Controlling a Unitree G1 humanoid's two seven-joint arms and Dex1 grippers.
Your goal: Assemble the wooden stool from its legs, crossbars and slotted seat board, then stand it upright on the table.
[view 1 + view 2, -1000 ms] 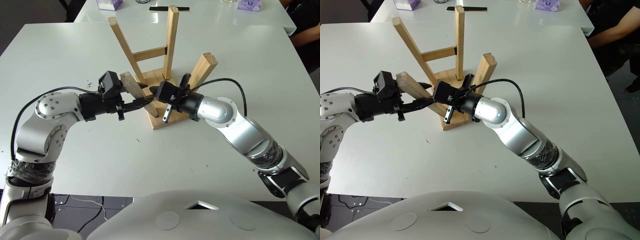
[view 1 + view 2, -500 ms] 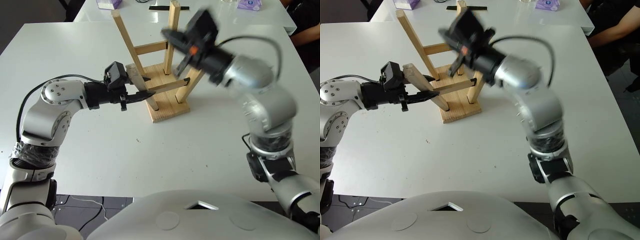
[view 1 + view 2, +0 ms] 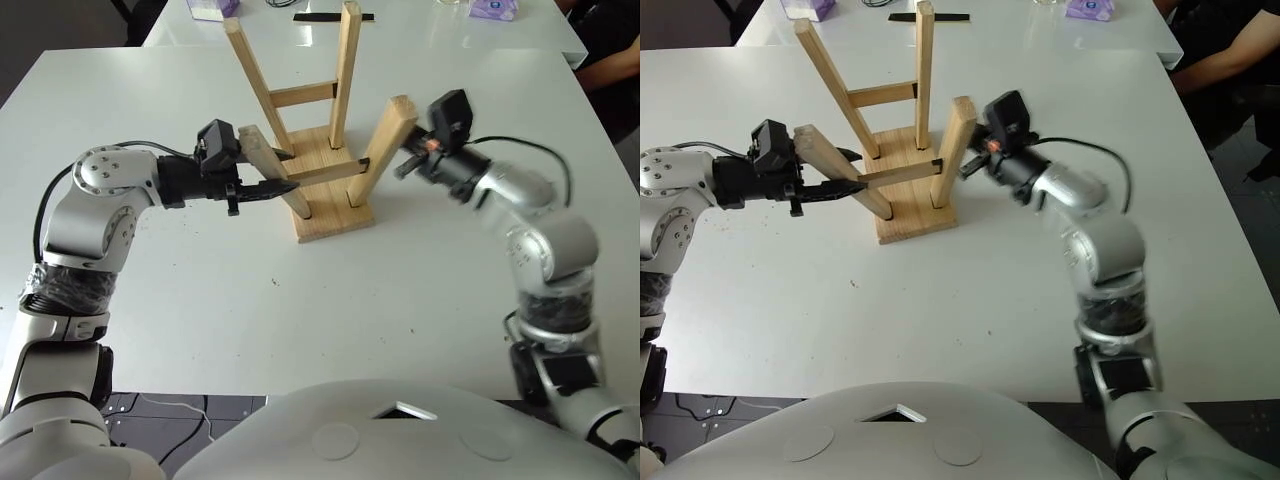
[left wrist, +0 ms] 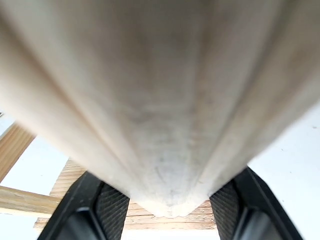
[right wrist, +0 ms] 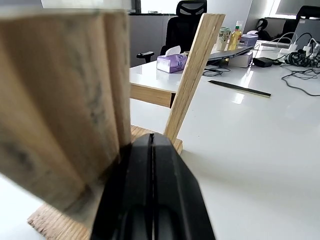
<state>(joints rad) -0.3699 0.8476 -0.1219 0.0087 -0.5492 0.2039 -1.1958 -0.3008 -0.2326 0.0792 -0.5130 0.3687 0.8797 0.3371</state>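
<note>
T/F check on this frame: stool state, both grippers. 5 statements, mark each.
1. The stool is upside down, its seat board flat on the table. True.
2. The left gripper is clamped on the left front leg. True.
3. The right gripper holds a loose crossbar. False: its fingers are shut on nothing, beside the right front leg.
4. Only three legs are fitted. False: four legs rise from the seat board.
5. A crossbar joins the two far legs. True.
</note>
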